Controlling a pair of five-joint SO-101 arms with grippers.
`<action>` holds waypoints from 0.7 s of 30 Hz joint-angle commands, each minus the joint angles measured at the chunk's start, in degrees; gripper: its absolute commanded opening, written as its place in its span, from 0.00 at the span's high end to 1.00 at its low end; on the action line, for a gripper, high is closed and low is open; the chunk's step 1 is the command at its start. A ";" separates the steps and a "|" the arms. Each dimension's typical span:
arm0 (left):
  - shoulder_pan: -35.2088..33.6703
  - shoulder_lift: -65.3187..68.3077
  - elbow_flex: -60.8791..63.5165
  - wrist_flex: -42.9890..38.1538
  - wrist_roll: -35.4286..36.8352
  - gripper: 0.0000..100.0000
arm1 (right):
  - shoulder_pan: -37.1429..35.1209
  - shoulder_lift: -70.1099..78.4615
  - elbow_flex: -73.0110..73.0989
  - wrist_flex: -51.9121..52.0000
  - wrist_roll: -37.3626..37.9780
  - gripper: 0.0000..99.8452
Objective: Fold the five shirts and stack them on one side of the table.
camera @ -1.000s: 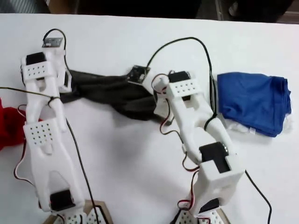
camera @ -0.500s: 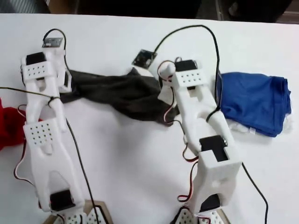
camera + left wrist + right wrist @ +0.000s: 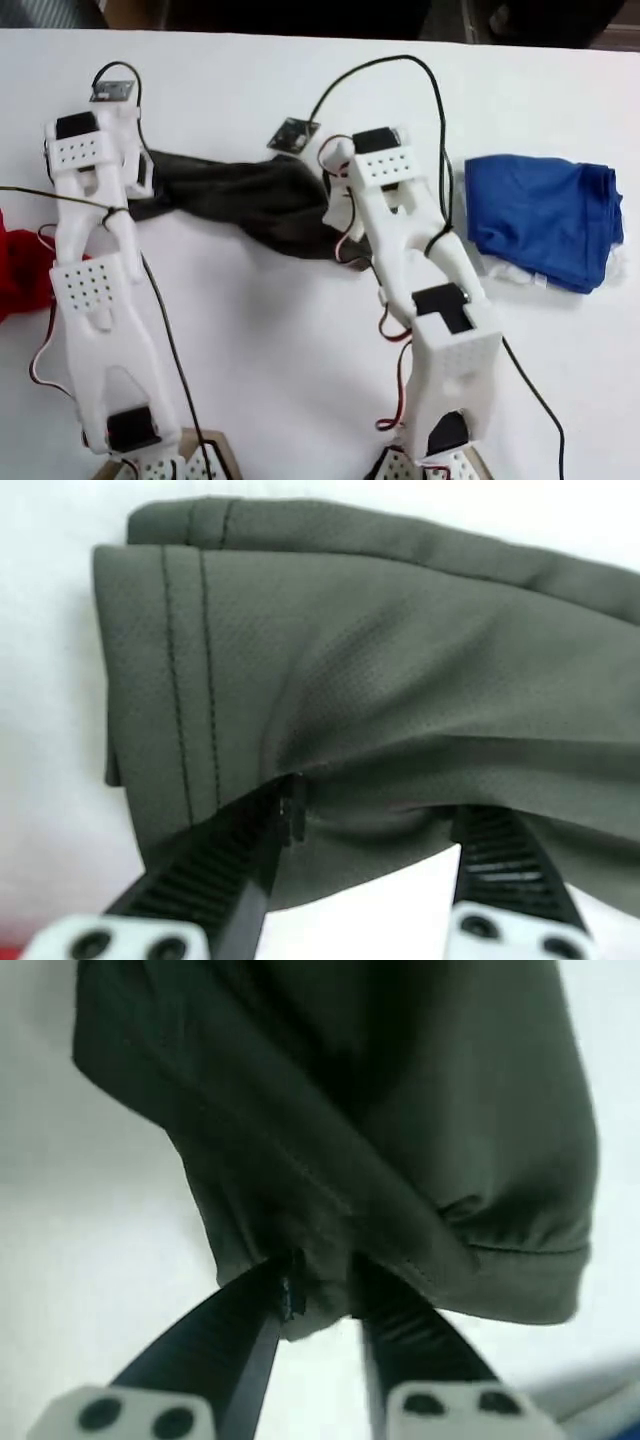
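Right gripper [image 3: 320,1285] first: you will find its two fingers [image 3: 250,1330] drawn close together, pinching a bunched fold of the dark gray shirt [image 3: 380,1110] between their tips. Check the left gripper [image 3: 385,815] next: its fingers [image 3: 235,865] stand well apart, and the hemmed end of the same shirt [image 3: 380,660] sags between them, with both tips touching the cloth. From the high view, locate the dark gray shirt [image 3: 250,195] as a twisted band lying on the white table [image 3: 250,330], stretched between the left gripper [image 3: 140,185] at one end and the right gripper [image 3: 335,205] at the other. Note the blue shirt [image 3: 545,215], folded, on the right side of the table near the right arm and apart from the gray one; a white cloth edge [image 3: 510,272] shows under it. Note the red shirt [image 3: 20,265] at the table's left edge, beside the left arm.
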 commanded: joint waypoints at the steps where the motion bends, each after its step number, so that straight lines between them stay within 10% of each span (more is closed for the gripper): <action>1: -2.37 0.44 -0.84 0.00 0.79 0.74 | 1.89 1.80 -1.85 -2.86 -4.48 0.82; 21: -2.37 0.44 -0.84 0.00 0.79 0.74 | 4.35 2.95 -10.90 3.03 -14.42 0.85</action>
